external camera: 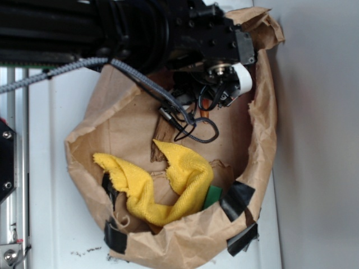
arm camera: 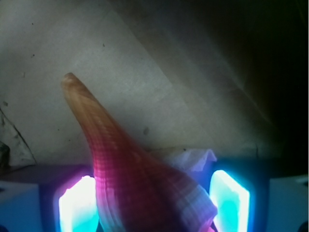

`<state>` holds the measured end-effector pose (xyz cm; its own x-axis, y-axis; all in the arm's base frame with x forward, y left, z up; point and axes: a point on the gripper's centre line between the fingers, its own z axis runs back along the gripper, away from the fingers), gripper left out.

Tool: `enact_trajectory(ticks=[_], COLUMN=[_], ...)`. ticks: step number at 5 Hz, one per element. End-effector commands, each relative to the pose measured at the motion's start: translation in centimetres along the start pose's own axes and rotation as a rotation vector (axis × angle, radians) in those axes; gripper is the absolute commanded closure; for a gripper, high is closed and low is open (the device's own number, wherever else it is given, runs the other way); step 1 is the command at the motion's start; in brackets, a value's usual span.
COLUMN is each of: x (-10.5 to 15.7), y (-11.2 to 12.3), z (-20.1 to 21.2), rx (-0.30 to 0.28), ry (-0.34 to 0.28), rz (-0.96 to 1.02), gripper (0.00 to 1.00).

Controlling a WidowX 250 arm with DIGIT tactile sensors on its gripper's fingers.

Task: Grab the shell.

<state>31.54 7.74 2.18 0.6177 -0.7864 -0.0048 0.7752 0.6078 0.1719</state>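
So the shell (arm camera: pixel 140 183) fills the lower middle of the wrist view for us: a glossy spiral conch, orange-tan at the long thin tip and tinted pink-purple lower down by the tool lights. We can make out fine ridges running across its body, and the wide end flares out at the bottom edge of the picture. It sits right between the two glowing pads (arm camera: pixel 77 208) of the tool (arm camera: pixel 153 205), the left pad touching its side while the right one looks just beside it, so we'd say the tool is closed onto the shell, or very nearly. The tip points up and to the left over creased brown paper (arm camera: pixel 145 72).

From the exterior view we see the tool (external camera: pixel 210 103) down inside a crumpled brown paper bag (external camera: pixel 263 117) with torn, rolled-down edges, patched with strips of shiny black tape (external camera: pixel 238 199). A sliver of orange shows between the fingers there, too small for us to say more. A braided grey cable (external camera: pixel 140 81) loops off the arm. Lower in the bag lies a rumpled yellow terry cloth (external camera: pixel 168 179), a flat green piece (external camera: pixel 212 196) tucked next to it, and a jagged scrap of brown wood (external camera: pixel 160 147) just above the cloth. The bag rests on a white bench (external camera: pixel 50 168).
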Motion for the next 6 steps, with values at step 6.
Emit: enact_trajectory(ticks=[6], x=[4.3], y=[-4.7], z=[15.4], rx=[-0.163], ry=[0.092], rz=[0.618], gripper=[1.00])
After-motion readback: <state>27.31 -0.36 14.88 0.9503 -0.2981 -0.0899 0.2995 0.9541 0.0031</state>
